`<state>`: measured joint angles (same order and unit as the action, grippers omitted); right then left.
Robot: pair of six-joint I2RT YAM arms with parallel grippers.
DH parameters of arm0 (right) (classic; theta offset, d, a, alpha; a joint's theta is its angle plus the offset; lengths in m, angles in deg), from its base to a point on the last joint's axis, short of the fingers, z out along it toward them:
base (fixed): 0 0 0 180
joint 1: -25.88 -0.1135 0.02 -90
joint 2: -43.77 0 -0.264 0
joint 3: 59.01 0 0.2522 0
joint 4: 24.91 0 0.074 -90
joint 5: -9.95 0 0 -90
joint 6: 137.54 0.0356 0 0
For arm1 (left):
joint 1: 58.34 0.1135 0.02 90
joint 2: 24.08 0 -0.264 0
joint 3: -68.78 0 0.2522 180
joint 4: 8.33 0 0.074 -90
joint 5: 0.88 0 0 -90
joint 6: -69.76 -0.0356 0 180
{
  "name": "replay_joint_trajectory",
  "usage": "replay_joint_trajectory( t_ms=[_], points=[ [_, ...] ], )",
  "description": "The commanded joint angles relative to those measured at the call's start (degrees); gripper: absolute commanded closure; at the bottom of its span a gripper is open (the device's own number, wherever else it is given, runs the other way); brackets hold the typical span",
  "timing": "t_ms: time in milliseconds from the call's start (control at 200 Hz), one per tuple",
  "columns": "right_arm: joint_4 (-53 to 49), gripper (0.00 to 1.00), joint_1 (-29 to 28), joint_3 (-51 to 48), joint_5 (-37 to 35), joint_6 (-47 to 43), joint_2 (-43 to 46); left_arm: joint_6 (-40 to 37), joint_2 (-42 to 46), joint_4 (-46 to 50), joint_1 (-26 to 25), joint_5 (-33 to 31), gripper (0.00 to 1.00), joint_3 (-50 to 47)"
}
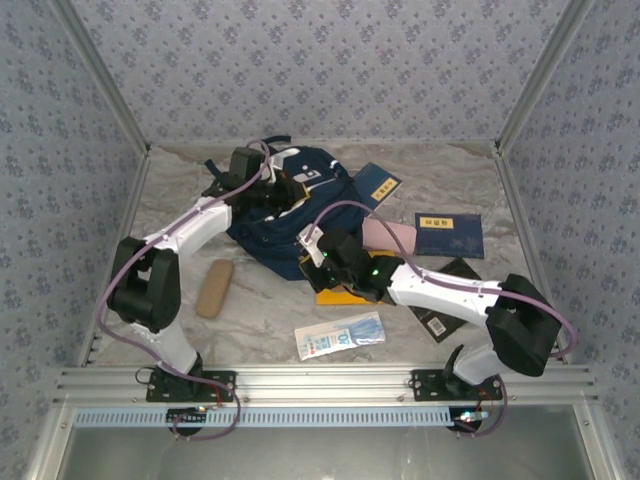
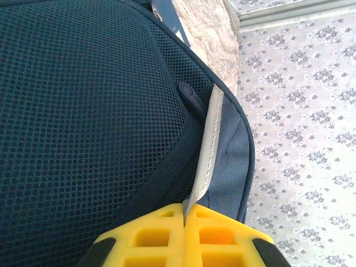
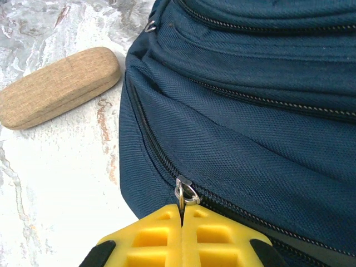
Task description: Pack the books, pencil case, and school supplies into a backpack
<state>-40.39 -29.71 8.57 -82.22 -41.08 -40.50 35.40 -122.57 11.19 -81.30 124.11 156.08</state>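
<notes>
So the backpack [image 1: 322,172] is lying in the middle of the top view, a bit above centre, on the marble table [image 1: 260,320]. It's all soft floppy fabric, so grabbing a panel would just bunch it up and drag the whole bag. I'd say the best handholds are the small hard or stitched bits.

That's where both arms are. The left gripper [image 2: 184,214], at the bottom of its wrist view, has its yellow fingers pressed together on the lower end of the grey reflective strip [image 2: 208,142] beside the mesh panel. The right gripper [image 3: 182,214] is pinching the metal zipper pull [image 3: 185,193] at the bottom centre of its view, fingers tight together on the ring.

My guess is the pull is tiny and slick, so it's easy to lose. The zip will probably only run if the other arm holds the fabric taut. The bag looks light, so it may slide on that smooth table.

Other stuff:
- **Pencil case:** the tan pencil case [image 1: 214,288] sits lower left of the bag and looks stiff. Take it across the narrow width.
- **Books:** the navy books [image 1: 449,235] on the right are thin and lie flat, so they're hard to get under.
- **Packet:** the plastic packet [image 1: 340,337] near bottom centre looks slippery.
</notes>
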Motion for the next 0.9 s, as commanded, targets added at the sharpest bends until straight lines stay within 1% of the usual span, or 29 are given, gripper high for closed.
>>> replay_joint_trajectory(
  t_ms=[0,80,165,295,425,575,630,660,730,814,829,899],
  points=[
    [0.11,1.00,-1.40,3.72,3.31,0.05,-1.42,2.50,3.83,-7.25,-0.77,-1.87,1.00,0.65],
    [-1.56,1.00,-1.21,4.67,3.76,-0.68,-1.99,2.81,4.81,-7.04,-0.72,-3.06,1.00,0.22],
    [-2.32,1.00,0.32,5.39,3.72,-1.56,-2.21,2.39,6.26,-5.98,-0.76,-4.77,1.00,-0.19],
    [-4.85,1.00,4.19,7.44,4.80,-3.71,-2.72,3.09,8.81,-4.45,-0.11,-7.22,1.00,-1.20],
    [-6.36,1.00,8.38,9.80,7.16,-5.29,-3.24,6.34,11.08,-3.18,1.11,-9.27,1.00,-2.32],
    [-7.71,1.00,12.15,13.45,10.53,-6.58,-5.67,6.09,12.96,-1.48,1.08,-12.03,1.00,-1.81],
    [-8.27,1.00,12.77,14.02,11.52,-6.93,-6.79,5.77,12.80,-0.74,1.12,-12.60,1.00,-1.22],
    [-8.62,1.00,12.94,16.13,11.94,-7.25,-7.30,5.56,12.56,-0.50,1.08,-13.02,1.00,-0.97],
    [-8.36,1.00,12.86,16.25,12.54,-7.59,-7.27,5.45,11.42,-0.70,1.16,-13.60,1.00,-0.39],
    [-6.59,1.00,12.64,15.00,12.27,-7.76,-5.99,6.08,9.34,-1.51,1.64,-14.04,1.00,0.78],
    [-6.28,1.00,12.57,13.10,12.32,-7.78,-5.73,6.35,9.01,-1.66,1.75,-14.18,1.00,0.93],
    [-4.58,1.00,12.10,10.23,12.94,-7.47,-4.05,8.03,7.67,-3.32,2.29,-15.29,1.00,1.12]
  ],
)
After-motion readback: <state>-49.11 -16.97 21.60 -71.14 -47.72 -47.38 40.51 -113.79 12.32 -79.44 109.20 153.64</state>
